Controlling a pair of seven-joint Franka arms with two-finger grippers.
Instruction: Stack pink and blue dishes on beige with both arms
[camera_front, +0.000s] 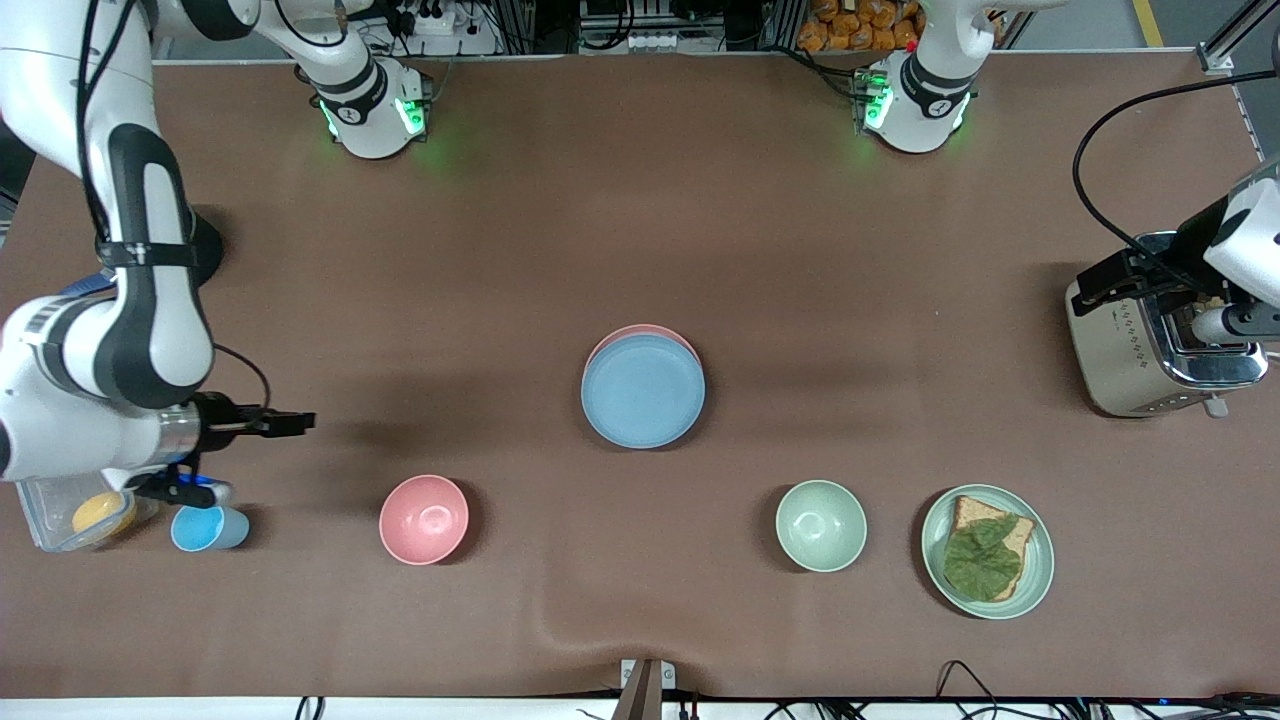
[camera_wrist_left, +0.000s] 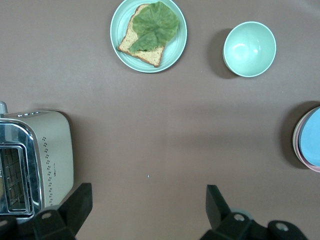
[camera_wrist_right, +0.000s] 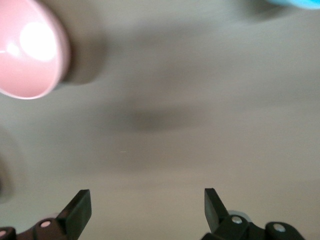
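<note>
The light blue plate (camera_front: 643, 391) lies on the pale pink plate (camera_front: 640, 334), whose rim peeks out, mid-desk (camera_front: 640, 200). The left tool (camera_wrist_left: 147, 207) hangs released beside the toaster (camera_front: 1150, 340); the right tool (camera_wrist_right: 147, 207) hangs released above bare desk by the pink bowl (camera_front: 424, 519).

Brown surface (camera_front: 640, 200) carrying a central plate stack (camera_front: 643, 388), a pink bowl (camera_front: 424, 519), green bowl (camera_front: 821, 525) and green plate (camera_front: 1040, 560) nearer the front camera, a toaster (camera_front: 1150, 350) at the left arm's end, and a blue cup (camera_front: 208, 528) beside a clear container (camera_front: 45, 510) at the right arm's end.
</note>
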